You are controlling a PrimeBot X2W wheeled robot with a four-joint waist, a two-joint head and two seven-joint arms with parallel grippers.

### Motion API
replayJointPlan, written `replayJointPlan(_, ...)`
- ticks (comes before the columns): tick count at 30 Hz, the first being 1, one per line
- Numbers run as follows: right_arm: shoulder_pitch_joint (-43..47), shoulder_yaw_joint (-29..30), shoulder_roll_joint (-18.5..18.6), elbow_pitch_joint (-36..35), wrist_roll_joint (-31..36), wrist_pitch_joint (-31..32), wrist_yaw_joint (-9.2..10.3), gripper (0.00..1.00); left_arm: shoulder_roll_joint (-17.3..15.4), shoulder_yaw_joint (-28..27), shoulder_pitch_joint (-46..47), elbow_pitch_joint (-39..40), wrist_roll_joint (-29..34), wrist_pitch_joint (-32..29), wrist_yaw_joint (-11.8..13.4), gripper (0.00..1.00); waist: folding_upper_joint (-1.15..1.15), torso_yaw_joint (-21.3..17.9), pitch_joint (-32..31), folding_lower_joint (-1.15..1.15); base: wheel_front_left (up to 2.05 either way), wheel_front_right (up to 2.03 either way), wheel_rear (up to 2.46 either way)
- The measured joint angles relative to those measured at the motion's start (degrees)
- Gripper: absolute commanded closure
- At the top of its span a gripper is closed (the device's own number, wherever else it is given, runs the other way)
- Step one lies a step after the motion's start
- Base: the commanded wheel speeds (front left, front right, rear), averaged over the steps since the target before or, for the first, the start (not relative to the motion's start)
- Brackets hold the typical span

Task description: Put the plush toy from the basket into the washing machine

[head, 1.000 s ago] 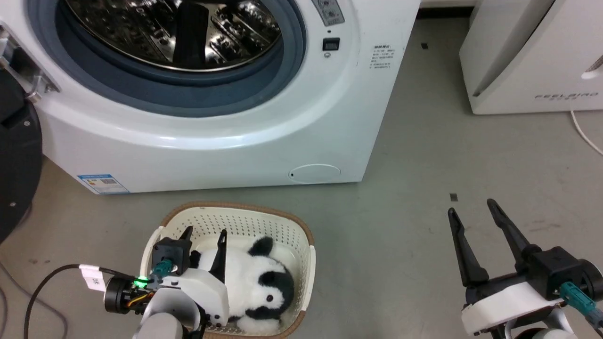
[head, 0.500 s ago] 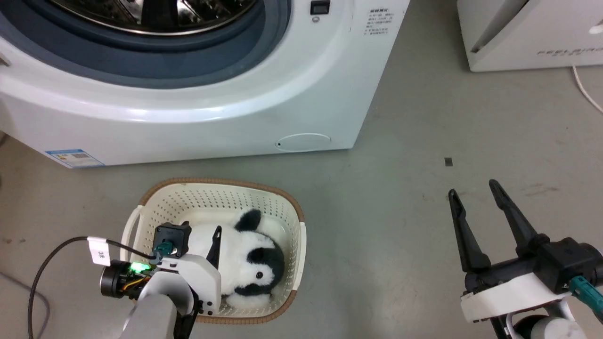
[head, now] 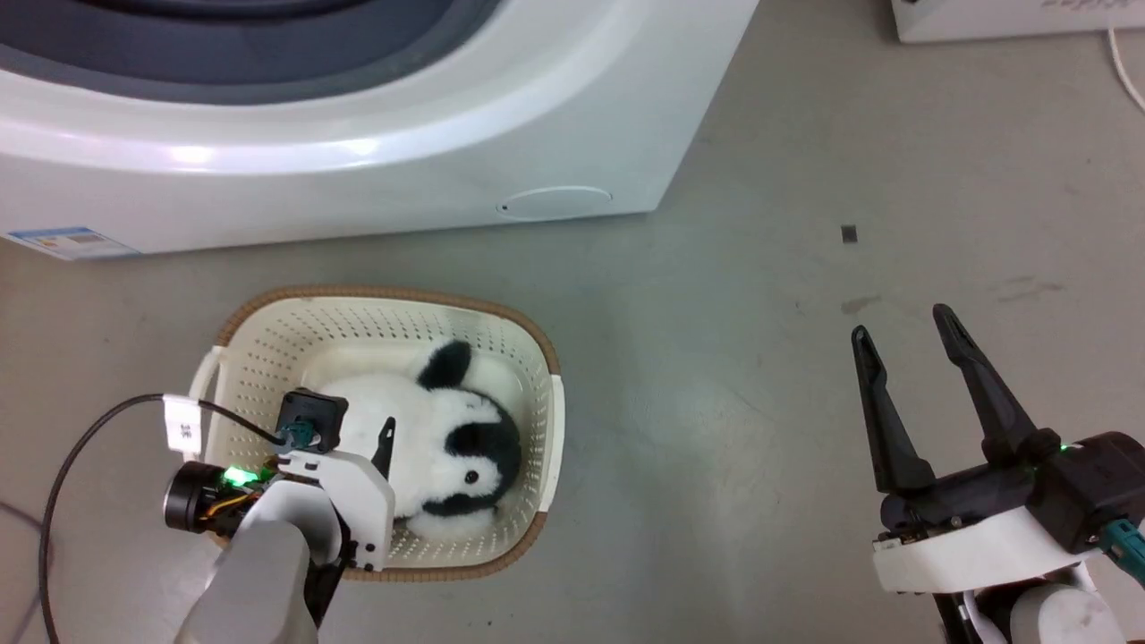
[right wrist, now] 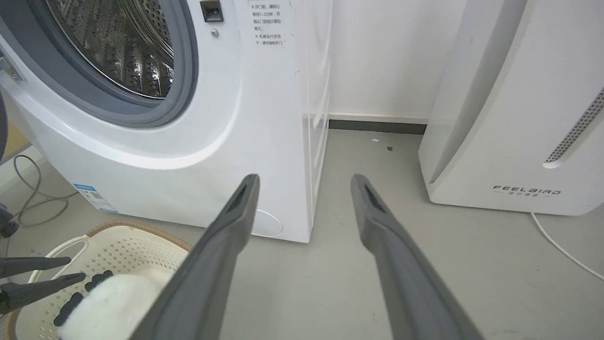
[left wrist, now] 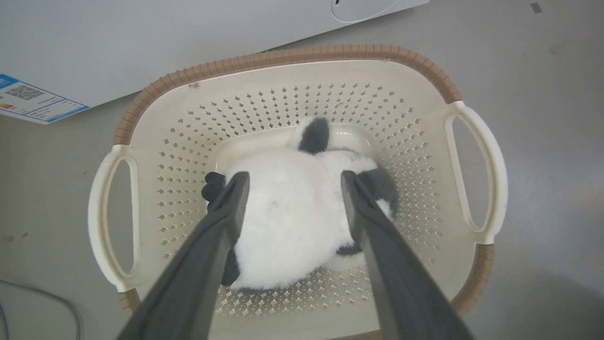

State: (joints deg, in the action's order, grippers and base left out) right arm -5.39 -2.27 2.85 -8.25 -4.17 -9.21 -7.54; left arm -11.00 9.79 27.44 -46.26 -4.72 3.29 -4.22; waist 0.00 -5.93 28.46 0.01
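The black-and-white panda plush toy (head: 447, 438) lies in the cream basket (head: 295, 331), which stands on the floor just in front of the white washing machine (head: 358, 179). My left gripper (head: 353, 427) reaches down toward the basket. In the left wrist view, this left gripper (left wrist: 293, 177) is open, its two fingers (left wrist: 226, 212) above the plush toy's (left wrist: 292, 212) white body inside the basket (left wrist: 283, 56). My right gripper (head: 902, 326) hangs open above bare floor at the lower right. The right wrist view shows the washing machine's (right wrist: 264, 118) steel drum (right wrist: 118, 47) with the door open.
A white FEELBIRD appliance (right wrist: 519, 141) stands to the right of the washer, with a white cable (head: 1129, 63) on the floor near it. A black cable (head: 54, 501) runs from my left wrist. Grey floor (head: 716, 402) stretches between the basket and my right gripper.
The head camera has tilted down, so the washer slid up the picture. My left gripper has come down toward the basket, its fingers still above the plush toy. The right gripper stays open.
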Motion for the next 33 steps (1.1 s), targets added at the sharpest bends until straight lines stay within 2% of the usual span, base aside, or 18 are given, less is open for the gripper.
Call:
replayJointPlan(17, -2.1, -0.8, 0.0, -3.2, -1.4, -2.0, 0.0, 0.0, -4.1, 3.2, 8.8, -10.3, -1.2, -0.7, -0.5, 0.0, 0.0, -2.3, 9.9, 0.0, 0.0, 0.0, 0.0)
replayJointPlan(33, -3.7, -1.9, 0.0, -4.7, -3.5, -3.9, 0.0, 0.0, -6.6, 8.0, 16.7, -19.5, -2.0, -1.5, -1.8, 0.0, 0.0, -4.1, 18.0, 0.0, 0.0, 0.0, 0.0)
